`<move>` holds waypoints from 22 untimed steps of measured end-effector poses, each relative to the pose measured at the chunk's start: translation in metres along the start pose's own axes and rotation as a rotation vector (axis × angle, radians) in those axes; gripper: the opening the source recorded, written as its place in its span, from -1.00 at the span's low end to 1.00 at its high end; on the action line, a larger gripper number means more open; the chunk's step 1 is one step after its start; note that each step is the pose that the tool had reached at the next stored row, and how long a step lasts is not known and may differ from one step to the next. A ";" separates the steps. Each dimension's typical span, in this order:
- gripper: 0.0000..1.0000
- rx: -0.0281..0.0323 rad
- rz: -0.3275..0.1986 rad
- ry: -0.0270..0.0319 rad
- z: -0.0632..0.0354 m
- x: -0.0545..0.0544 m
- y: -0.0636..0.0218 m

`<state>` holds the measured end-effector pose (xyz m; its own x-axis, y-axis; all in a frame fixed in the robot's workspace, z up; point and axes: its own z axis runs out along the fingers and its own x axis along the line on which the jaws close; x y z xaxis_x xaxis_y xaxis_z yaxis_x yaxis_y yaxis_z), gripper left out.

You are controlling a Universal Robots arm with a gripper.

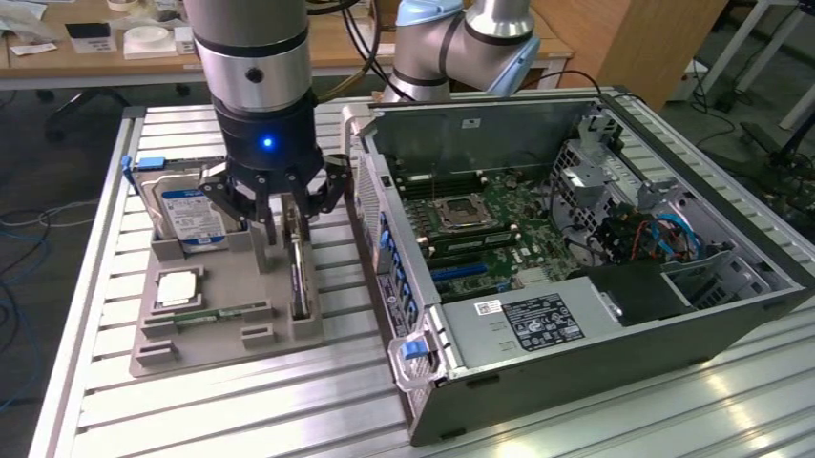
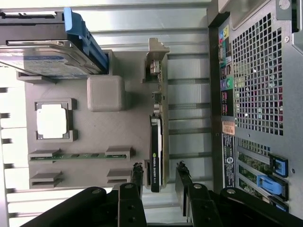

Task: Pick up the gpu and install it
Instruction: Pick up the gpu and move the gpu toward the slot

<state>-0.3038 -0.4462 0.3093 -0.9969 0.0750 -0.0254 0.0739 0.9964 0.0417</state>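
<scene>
The gpu [image 1: 298,272] stands on its long edge in a slot of the grey holder tray [image 1: 236,334]; in the wrist view it is a thin dark card [image 2: 156,142] with its silver bracket at one end. My gripper [image 1: 290,218] hangs directly above it, open. In the wrist view my gripper [image 2: 159,174] straddles the card's cooler end, one fingertip [image 2: 137,172] on each side with a gap to the card. Nothing is held.
The same tray holds a blue-labelled hard drive [image 1: 191,212], a CPU [image 1: 178,286] and a green RAM stick [image 1: 210,313]. An open computer case [image 1: 713,315] lies close to the tray on the exterior view's right, motherboard [image 1: 478,224] exposed. Everything rests on a slatted aluminium table [image 1: 255,410].
</scene>
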 end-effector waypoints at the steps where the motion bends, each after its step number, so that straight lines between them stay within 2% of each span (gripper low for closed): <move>1: -0.17 0.0000 0.000 0.0000 0.0003 0.000 0.0002; 7: -0.17 -0.0005 0.000 0.0003 0.0019 0.000 0.0011; 14: -0.17 -0.0009 0.000 0.0002 0.0092 0.000 0.0009; 22: -0.17 -0.0012 0.000 -0.0001 0.0106 0.000 0.0009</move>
<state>-0.3034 -0.4449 0.2987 -0.9968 0.0752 -0.0255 0.0741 0.9963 0.0429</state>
